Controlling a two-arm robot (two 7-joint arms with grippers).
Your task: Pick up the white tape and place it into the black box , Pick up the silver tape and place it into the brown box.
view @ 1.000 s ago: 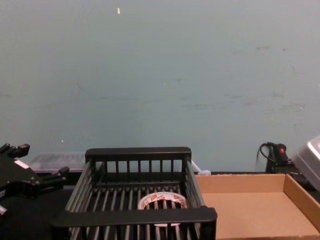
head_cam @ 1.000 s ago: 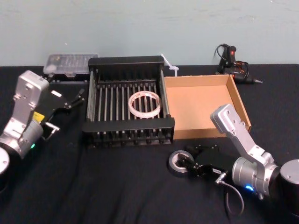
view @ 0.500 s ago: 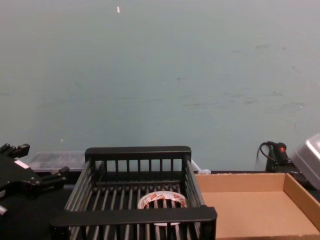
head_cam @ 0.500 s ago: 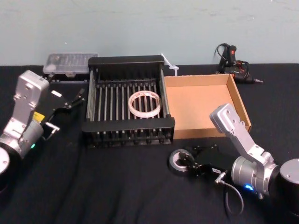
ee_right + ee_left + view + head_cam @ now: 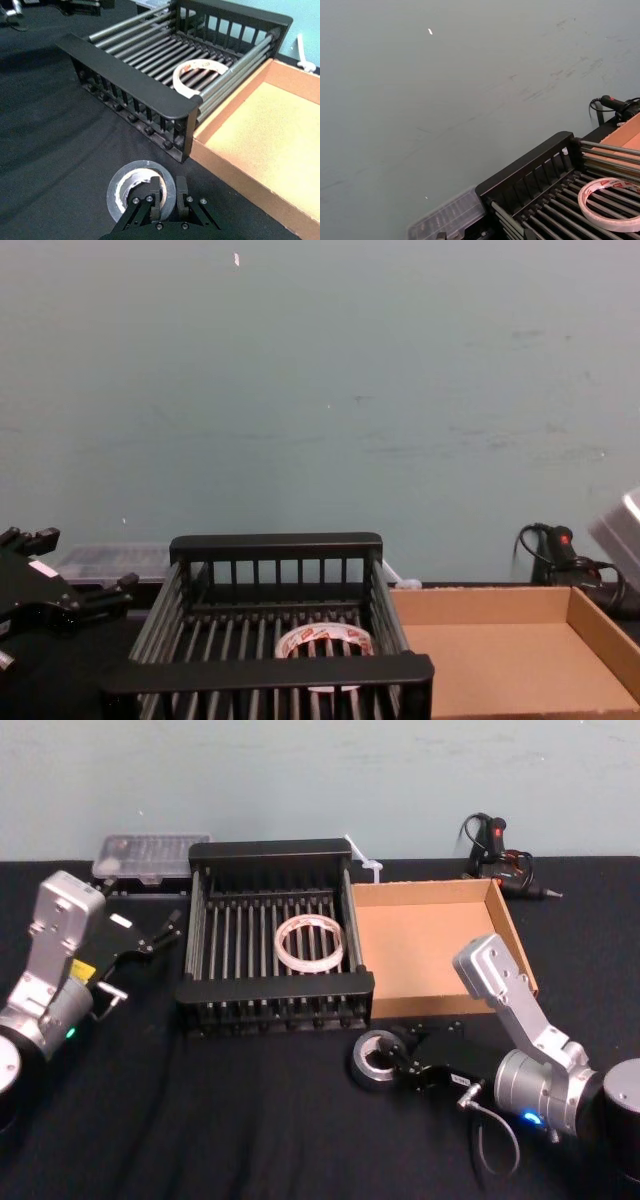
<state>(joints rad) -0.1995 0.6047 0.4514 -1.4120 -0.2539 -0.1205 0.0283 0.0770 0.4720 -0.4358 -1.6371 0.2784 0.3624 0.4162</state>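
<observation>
Right gripper (image 5: 405,1069) sat low at lower right of the head view, on the black table cloth (image 5: 250,1120). Its fingers (image 5: 154,192) were clamped across the wall of the dull grey-silver duct tape roll with the pale core (image 5: 377,1060), one finger inside the core, one outside. The roll looked slightly tilted; cannot tell if it was off the cloth.

Just behind it, frame centre-right: the shallow tan cardboard tray (image 5: 520,945), its near wall just beyond the gripper. Touching its left wall, the black slatted plastic crate (image 5: 275,988), whose thick front rim stood between the silver roll and the crate floor. The whitish tape roll with red-orange print (image 5: 310,943) lay flat on the crate slats, right of centre.

Left gripper (image 5: 150,935) was parked at mid-left, just beside the crate's left side, fingers apart, holding nothing.

Far edge: a clear plastic lidded parts case (image 5: 150,855) at upper left behind the crate, a small white plastic piece (image 5: 362,858) at the crate's far right corner, a black glue gun with cable (image 5: 500,855) at upper right behind the tray.
</observation>
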